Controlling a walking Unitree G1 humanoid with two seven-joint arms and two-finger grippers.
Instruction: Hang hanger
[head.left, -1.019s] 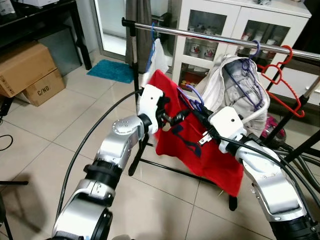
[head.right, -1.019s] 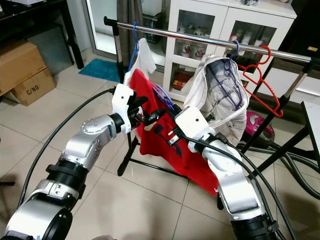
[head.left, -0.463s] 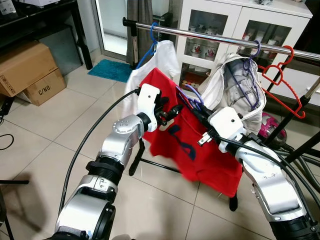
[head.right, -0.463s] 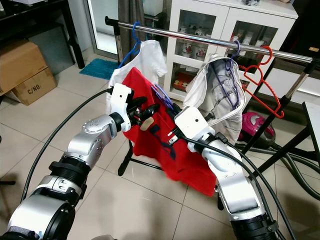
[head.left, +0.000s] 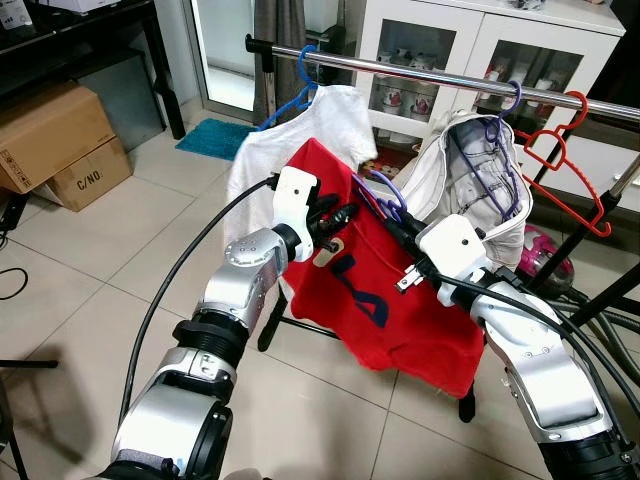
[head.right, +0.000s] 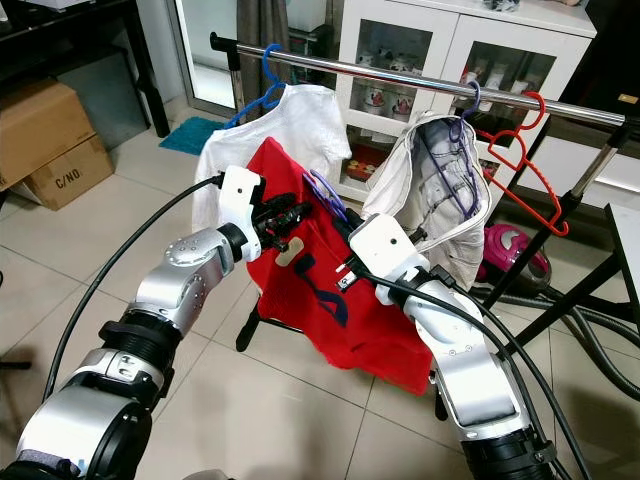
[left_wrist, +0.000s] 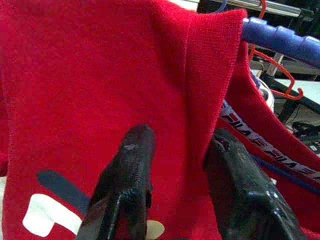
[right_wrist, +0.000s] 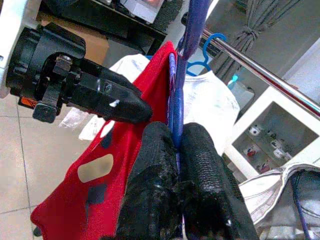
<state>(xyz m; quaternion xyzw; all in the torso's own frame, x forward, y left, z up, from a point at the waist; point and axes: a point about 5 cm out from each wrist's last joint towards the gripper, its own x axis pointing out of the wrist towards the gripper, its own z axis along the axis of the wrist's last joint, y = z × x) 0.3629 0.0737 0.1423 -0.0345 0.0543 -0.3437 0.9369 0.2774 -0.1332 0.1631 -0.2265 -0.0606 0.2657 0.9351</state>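
Note:
A red shirt (head.left: 385, 300) with a dark logo hangs on a purple hanger (head.left: 373, 192), held in front of the clothes rail (head.left: 420, 73) and below it. My right gripper (right_wrist: 177, 135) is shut on the hanger's purple neck, and the same gripper (head.left: 396, 228) sits at the shirt's collar. My left gripper (head.left: 336, 220) is open at the shirt's left shoulder. In the left wrist view its fingers (left_wrist: 127, 175) stand on either side of a fold of the red shirt (left_wrist: 100, 85), with the purple hanger (left_wrist: 280, 37) just beyond.
On the rail hang a white shirt (head.left: 290, 130) on a blue hanger, a pale jacket (head.left: 480, 175) on a purple hanger and a bare red hanger (head.left: 565, 150). A white glass-door cabinet (head.left: 470, 50) stands behind. Cardboard boxes (head.left: 60, 140) sit on the tiled floor at left.
My left gripper has begun to close on the red shirt. The shirt has swung back to hang lower, and the white shirt behind has turned into view.

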